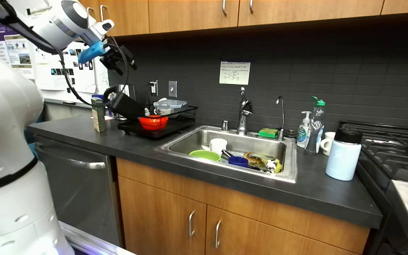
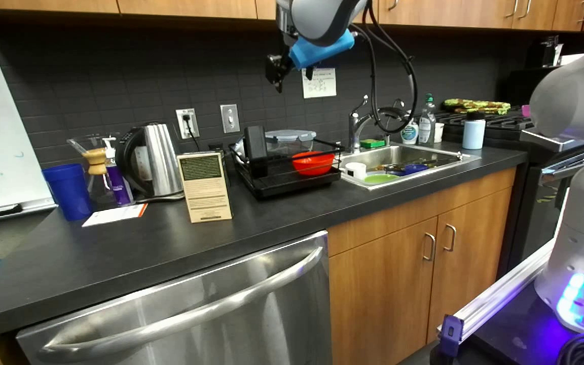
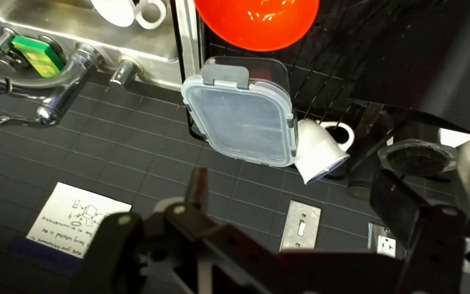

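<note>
The black two-fingered pincer (image 3: 292,183) has its jaws spread wide, with nothing gripped between them, and hangs well above the black wire dish rack (image 2: 292,187). The item that appears nearest is the clear rectangular container with a translucent grey-blue lid (image 3: 239,122), seated in that rack on the dark surface (image 2: 271,213). Caution: an off-centre approach could strike the white ceramic mug (image 3: 320,149) and topple it, because the mug sits touching or just beside the container; the wrist view does not settle which. A grip on the lid alone could part it from the base if the grey clip (image 3: 226,75) is loose; its fastening cannot be confirmed. Sideways travel could shift the glossy orange-red bowl (image 2: 314,163) or the black angular object (image 1: 129,108), since clearance around the container is limited. The slack black cable (image 1: 69,89) hangs in a low loop and could snag on the rack or the tan printed carton (image 2: 205,187) if the pincer descends. Visibility limits: in the wrist view, the pincer's rear linkage is dark and blurred, and the bowl is cut off at the top; the container's contents and the black object's identity cannot be determined; the front wall of the stainless-steel sink (image 1: 292,156) hides the lower part of the lime-green round dish (image 1: 205,154).
</note>
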Robot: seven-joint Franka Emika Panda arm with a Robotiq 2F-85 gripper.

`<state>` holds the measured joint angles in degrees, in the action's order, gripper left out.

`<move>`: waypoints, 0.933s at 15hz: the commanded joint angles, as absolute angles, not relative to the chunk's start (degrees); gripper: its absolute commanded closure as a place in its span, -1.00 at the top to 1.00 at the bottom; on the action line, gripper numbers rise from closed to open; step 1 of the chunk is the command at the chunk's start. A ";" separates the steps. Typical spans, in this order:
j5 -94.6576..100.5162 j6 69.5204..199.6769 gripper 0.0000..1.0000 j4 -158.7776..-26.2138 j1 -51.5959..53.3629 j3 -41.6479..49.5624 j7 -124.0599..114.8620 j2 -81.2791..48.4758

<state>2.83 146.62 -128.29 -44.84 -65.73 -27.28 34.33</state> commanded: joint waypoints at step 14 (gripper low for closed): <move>-2.83 118.99 1.00 -104.37 -69.98 -92.40 -46.51 20.51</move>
<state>0.17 120.86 -108.14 -61.51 -85.03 -45.38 23.60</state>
